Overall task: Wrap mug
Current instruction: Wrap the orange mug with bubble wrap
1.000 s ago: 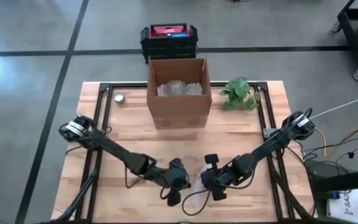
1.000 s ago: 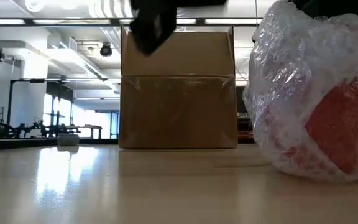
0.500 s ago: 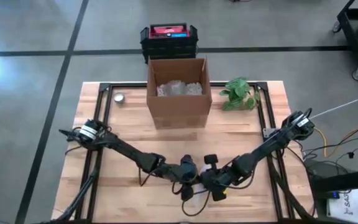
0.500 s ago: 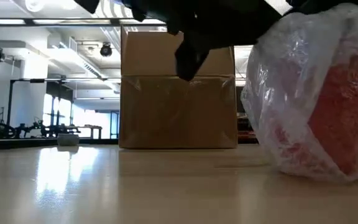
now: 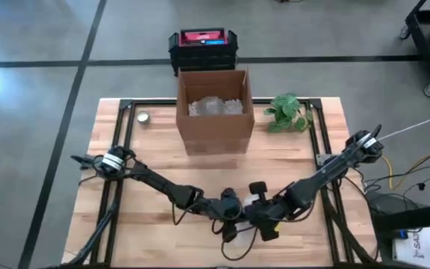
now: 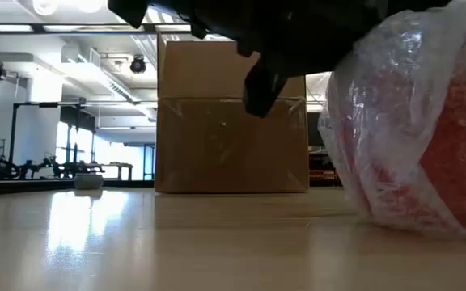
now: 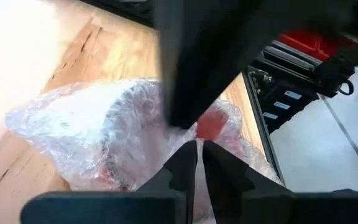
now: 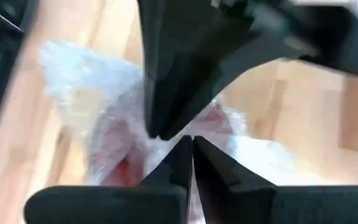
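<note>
1. The red mug (image 6: 447, 153) sat near the front edge of the wooden table (image 5: 163, 164), roughly midway along its width, swathed in clear bubble wrap (image 7: 98, 134). In the low view the bundle rested on the tabletop at the right side of the picture.

2. The left gripper (image 5: 228, 214) reached in from the left and met the bundle. In the left wrist view its fingers (image 7: 182, 168) stood almost together, with only a narrow slit between them, over the wrap; whether they pinched any film could not be told.

3. The right gripper (image 5: 263, 224) came in from the right, just beside the left one, so that both crowded the same spot above the mug. In the right wrist view its fingers (image 8: 179, 162) were likewise drawn nearly closed over the wrap, and a grip on it could not be confirmed.

4. Loose wrap (image 5: 234, 243) trailed from the bundle toward the table's front edge.

5. The cardboard box (image 5: 214, 112) stood open at the back of the table, well apart from the grippers, with pale packing material (image 5: 215, 105) inside. A broad stretch of bare wood lay between it and the mug.

6. A small green plant (image 5: 287, 112) stood just right of the box, and a small round tin (image 5: 143, 117) lay near the back left corner.

7. Beyond the back edge, on the floor, stood a dark crate (image 5: 203, 45) with a red top.
</note>
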You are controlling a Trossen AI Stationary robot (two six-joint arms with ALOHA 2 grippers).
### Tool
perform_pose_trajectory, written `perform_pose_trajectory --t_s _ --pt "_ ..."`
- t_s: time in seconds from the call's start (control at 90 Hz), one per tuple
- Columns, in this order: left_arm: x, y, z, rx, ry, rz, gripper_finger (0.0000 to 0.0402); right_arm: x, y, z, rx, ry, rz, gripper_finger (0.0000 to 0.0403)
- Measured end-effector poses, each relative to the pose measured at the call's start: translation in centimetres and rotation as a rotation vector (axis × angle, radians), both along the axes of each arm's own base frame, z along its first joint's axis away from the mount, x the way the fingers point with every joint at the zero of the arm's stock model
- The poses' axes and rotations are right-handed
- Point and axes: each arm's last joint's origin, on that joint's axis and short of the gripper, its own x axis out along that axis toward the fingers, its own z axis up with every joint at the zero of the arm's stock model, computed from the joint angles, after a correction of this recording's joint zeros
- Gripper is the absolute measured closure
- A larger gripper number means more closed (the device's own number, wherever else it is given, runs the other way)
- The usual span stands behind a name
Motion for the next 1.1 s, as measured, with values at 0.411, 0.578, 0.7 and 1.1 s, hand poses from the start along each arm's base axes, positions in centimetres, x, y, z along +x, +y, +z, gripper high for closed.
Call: perform_pose_trajectory --t_s 0.411,0.578,0.7,1.1 --pt "-0.1 0.0 0.1 -0.002 -0.005 0.001 0.0381 0.9 2.0 -2.5 0.019 -0.026 0.046 0.0403" --pt "-0.1 0.1 0.1 0.000 -0.008 0.009 0.0381 1.0 1.9 -3.6 -0.042 -0.040 0.020 0.0403" --pt "-0.1 0.1 0.3 -0.001 -0.010 0.009 0.0381 0.8 1.7 -4.4 -0.038 -0.044 0.014 0.0403" --pt "-3.0 0.2 5.4 0.005 0.047 -0.020 0.0380 0.0 0.9 -6.7 -0.019 -0.018 -0.030 0.0403"
